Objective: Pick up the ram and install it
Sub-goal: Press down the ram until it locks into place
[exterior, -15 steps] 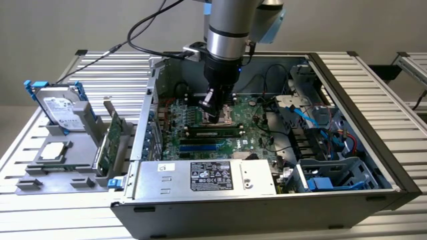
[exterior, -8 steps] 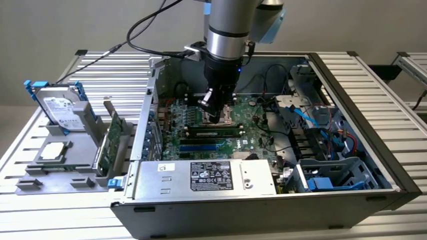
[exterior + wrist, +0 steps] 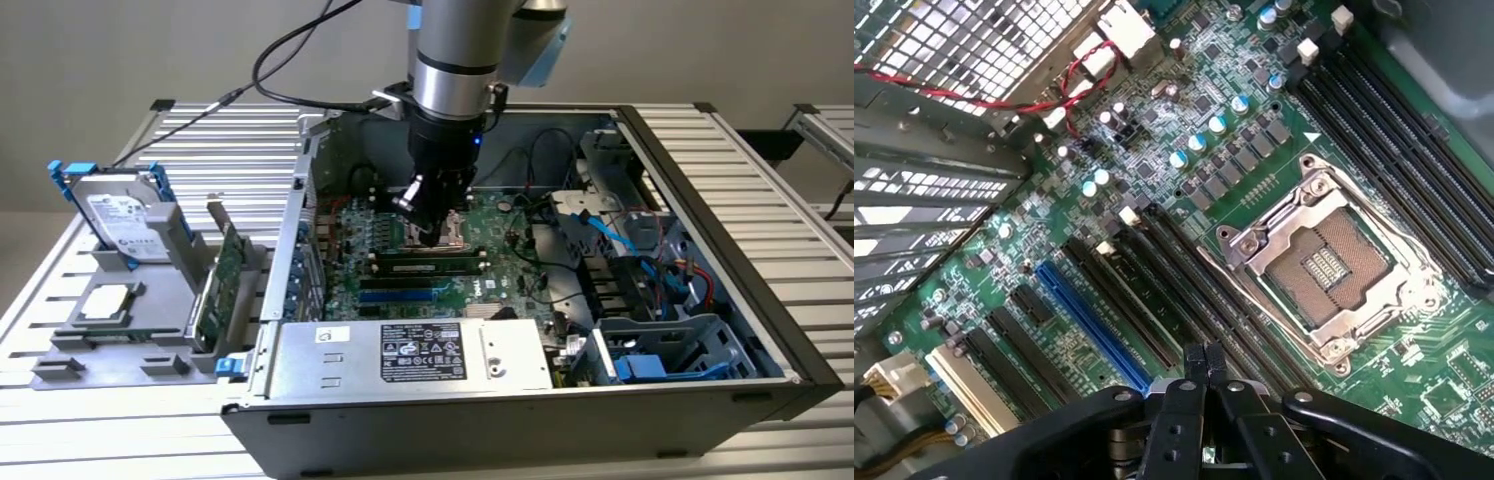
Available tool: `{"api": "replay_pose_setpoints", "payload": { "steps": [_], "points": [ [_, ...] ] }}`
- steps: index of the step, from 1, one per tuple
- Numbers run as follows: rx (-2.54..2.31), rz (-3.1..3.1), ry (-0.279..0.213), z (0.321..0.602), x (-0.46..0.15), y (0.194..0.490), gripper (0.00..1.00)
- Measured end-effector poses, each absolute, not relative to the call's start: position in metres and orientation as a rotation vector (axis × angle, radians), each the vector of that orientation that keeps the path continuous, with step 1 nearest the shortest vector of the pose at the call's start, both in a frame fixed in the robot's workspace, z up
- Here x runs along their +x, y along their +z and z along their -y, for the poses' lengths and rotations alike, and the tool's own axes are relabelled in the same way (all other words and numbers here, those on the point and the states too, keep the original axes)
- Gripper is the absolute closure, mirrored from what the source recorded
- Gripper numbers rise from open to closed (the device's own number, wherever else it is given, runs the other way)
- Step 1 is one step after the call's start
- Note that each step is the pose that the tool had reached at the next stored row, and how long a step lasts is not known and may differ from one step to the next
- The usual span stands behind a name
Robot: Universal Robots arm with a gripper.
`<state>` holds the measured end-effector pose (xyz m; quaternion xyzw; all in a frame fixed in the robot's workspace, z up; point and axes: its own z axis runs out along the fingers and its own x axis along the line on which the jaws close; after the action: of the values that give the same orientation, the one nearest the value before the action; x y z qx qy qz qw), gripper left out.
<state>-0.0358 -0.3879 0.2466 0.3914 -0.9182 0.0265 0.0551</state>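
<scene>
I see my gripper (image 3: 1204, 362) over the motherboard (image 3: 1254, 140), fingers (image 3: 1194, 365) clenched together on nothing, beside the CPU socket (image 3: 1332, 262). The ram (image 3: 430, 266) sits seated in a slot.

The exterior view is evenly lit and a little soft, with no hard shadows; the inside of the case (image 3: 641, 200) is darker. In the wrist view bright glare washes out the grille (image 3: 974, 40) and the socket frame (image 3: 1324, 255) shines. The gripper (image 3: 1204, 365) is dark but sharp.
</scene>
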Motion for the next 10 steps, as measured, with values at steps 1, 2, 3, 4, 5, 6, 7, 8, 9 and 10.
{"api": "replay_pose_setpoints", "payload": {
  "steps": [1,2,3,4,5,6,7,8,9,10],
  "points": [
    [1.171,2.795,0.080,0.3879,-0.0358,0.2466,0.89],
    [1.151,2.804,0.079,0.3879,-0.0358,0.2466,0.89],
    [1.134,2.811,0.079,0.3879,-0.0358,0.2466,0.89],
    [1.115,2.819,0.078,0.3879,-0.0358,0.2466,0.89],
    [1.097,2.826,0.077,0.3879,-0.0358,0.2466,0.89],
    [1.079,2.834,0.077,0.3879,-0.0358,0.2466,0.89],
    [1.061,2.841,0.076,0.3879,-0.0358,0.2466,0.89],
    [1.042,2.848,0.075,0.3879,-0.0358,0.2466,0.89],
    [1.023,2.855,0.074,0.3879,-0.0357,0.2465,0.89],
    [1.003,2.862,0.074,0.3879,-0.0358,0.2466,0.89]
  ]
}}
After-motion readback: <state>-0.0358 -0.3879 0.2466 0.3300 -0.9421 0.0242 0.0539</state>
